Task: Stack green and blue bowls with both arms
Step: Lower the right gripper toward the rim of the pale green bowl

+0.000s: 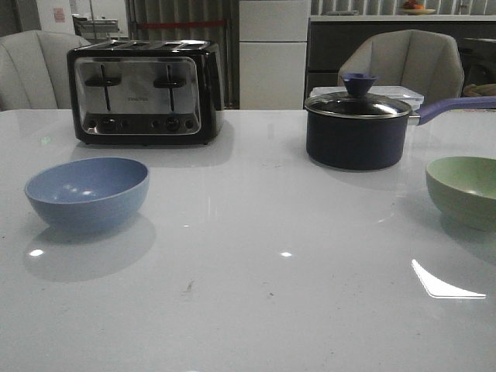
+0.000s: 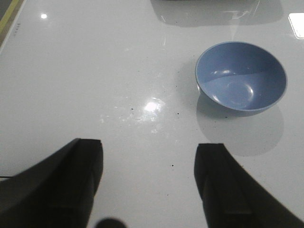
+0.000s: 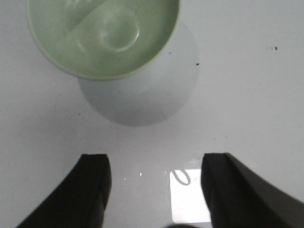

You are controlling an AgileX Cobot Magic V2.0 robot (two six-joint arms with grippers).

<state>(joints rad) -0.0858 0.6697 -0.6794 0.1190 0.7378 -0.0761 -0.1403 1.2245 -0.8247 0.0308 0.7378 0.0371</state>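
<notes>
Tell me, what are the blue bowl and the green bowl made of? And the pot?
The blue bowl and the green bowl look like matte plastic or melamine: smooth, evenly coloured, with only soft highlights. That could also be glazed ceramic. The pot looks like dark coated metal with a glass lid, since its rim shines.

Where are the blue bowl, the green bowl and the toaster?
blue bowl (image 1: 87, 192), front view, on its outer wall.
green bowl (image 3: 102, 35), right wrist view, on its inside bottom.
toaster (image 1: 143, 93), front view, on its shiny front panel.

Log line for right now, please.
left hand open, empty | right hand open, empty | blue bowl, green bowl apart, unstacked
</notes>
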